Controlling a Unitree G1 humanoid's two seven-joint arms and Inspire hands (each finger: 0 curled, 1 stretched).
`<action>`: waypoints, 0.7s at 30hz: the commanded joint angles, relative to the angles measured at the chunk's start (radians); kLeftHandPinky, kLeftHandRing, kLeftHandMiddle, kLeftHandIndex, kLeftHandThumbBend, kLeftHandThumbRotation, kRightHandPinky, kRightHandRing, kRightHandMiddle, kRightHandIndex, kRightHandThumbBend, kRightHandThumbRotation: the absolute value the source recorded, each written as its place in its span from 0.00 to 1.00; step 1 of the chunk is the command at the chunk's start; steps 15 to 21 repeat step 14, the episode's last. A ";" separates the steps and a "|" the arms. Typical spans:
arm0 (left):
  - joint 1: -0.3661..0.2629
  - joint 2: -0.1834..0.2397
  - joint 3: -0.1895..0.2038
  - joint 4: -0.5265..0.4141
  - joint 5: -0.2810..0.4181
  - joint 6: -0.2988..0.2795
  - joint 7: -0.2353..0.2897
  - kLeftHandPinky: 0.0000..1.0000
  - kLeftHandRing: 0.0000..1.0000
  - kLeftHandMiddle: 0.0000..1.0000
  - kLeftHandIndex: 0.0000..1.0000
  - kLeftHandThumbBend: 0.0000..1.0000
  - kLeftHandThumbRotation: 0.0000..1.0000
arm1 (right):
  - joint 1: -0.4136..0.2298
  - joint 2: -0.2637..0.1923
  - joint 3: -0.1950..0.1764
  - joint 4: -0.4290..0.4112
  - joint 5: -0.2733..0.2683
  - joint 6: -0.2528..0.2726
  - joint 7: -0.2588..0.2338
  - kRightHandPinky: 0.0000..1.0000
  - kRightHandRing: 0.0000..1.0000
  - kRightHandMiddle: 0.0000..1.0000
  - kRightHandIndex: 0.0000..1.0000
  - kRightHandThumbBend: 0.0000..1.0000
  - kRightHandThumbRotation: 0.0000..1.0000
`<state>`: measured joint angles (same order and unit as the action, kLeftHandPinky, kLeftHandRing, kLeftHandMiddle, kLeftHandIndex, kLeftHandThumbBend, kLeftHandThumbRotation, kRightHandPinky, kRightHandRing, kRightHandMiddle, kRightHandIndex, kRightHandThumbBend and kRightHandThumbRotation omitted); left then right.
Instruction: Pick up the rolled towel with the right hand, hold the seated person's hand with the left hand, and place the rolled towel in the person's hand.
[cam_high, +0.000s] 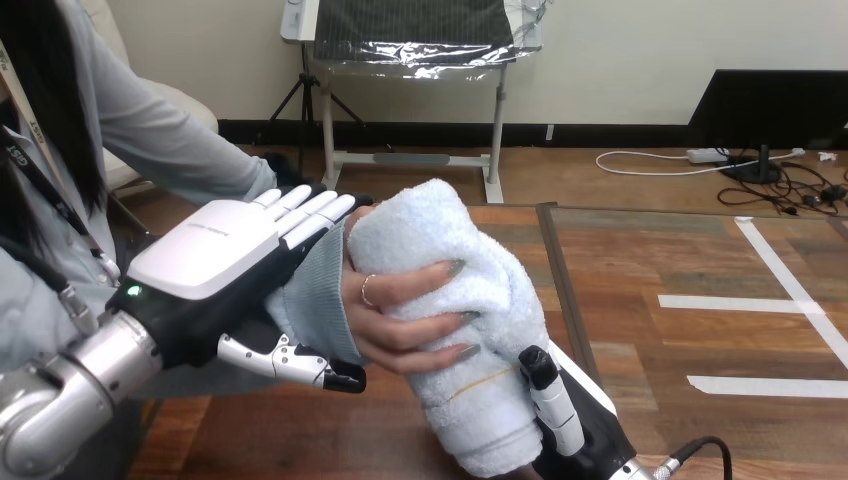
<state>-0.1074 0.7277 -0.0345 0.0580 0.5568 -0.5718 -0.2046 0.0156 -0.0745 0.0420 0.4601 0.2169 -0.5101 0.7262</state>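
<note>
Head view: my right hand (585, 435) sits under the rolled towel's (450, 290) lower end; I cannot tell its grip. Above it the person's hand (400, 325) wraps the towel, and my left hand (215, 255) lies straight-fingered over their wrist. If I withdraw abruptly, the towel could be dragged loose.

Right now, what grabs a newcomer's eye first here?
The pale blue rolled towel at centre, with the person's hand wrapped around it. The left robot hand at the left lies with straight fingers along the person's sleeve, and the right robot hand touches the towel's lower end at the bottom edge.
</note>
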 joint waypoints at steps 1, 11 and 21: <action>-0.002 -0.013 0.035 -0.073 0.002 0.015 0.042 1.00 1.00 1.00 1.00 1.00 0.80 | -0.087 0.006 0.003 0.022 -0.002 -0.053 0.002 1.00 1.00 1.00 1.00 1.00 0.98; 0.048 -0.040 0.044 -0.116 0.025 0.035 0.102 1.00 1.00 1.00 1.00 1.00 0.86 | -0.105 -0.001 0.002 0.065 -0.009 -0.082 0.005 1.00 1.00 1.00 1.00 1.00 1.00; 0.066 -0.048 0.045 -0.130 0.035 0.045 0.121 1.00 1.00 1.00 1.00 1.00 0.89 | -0.110 -0.004 0.002 0.077 -0.011 -0.085 0.008 1.00 1.00 1.00 1.00 1.00 0.99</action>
